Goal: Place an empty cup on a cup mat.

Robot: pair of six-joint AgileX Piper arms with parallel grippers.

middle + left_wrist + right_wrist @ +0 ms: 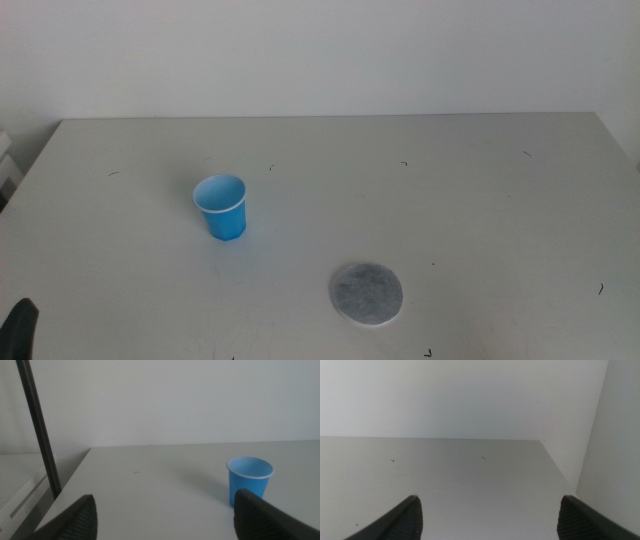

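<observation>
The blue paper cup (221,206) stands upright and empty on the grey table, left of centre. It also shows in the left wrist view (249,480), just beyond one jaw. The round grey cup mat (367,294) lies flat near the table's front, right of the cup and apart from it. My left gripper (165,515) is open and empty, well above the table at the front left corner, where only a dark tip (20,326) shows in the middle view. My right gripper (487,515) is open and empty, out of the middle view, facing bare table.
The grey table (450,190) has small dark specks on it. A white wall runs behind its far edge. A dark vertical pole (39,430) stands off the table's left side in the left wrist view. The table's right edge (560,472) shows in the right wrist view.
</observation>
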